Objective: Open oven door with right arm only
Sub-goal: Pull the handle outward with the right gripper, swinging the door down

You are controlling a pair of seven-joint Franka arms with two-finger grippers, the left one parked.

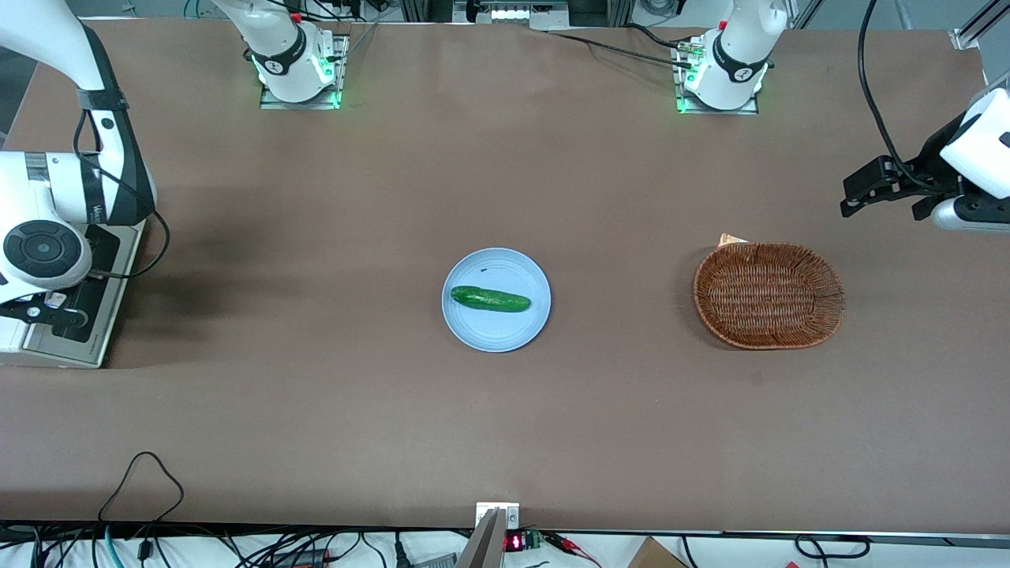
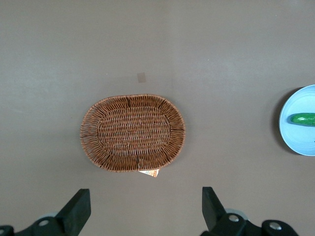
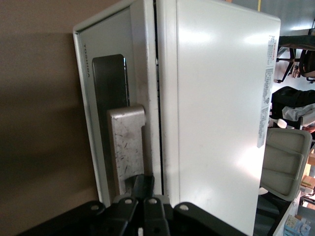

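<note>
The oven door (image 3: 115,123) is at the working arm's end of the table, nearly closed. The gripper (image 3: 142,184) is closed by its silver handle (image 3: 127,142). A plate (image 1: 496,335) with a cucumber (image 1: 490,299) and a basket (image 1: 768,295) sit well apart.

Brown table (image 1: 331,410) carries a light blue plate (image 1: 495,331) near its middle, a wicker basket (image 1: 768,294) toward the parked arm's end, and a small white toaster oven (image 1: 55,347) at the working arm's end. Plate and basket sit well apart, about equally near the front camera. Right arm's gripper (image 3: 142,189) is down at the oven door (image 3: 110,123) by the silver handle (image 3: 127,142), fingers pressed together.
</note>
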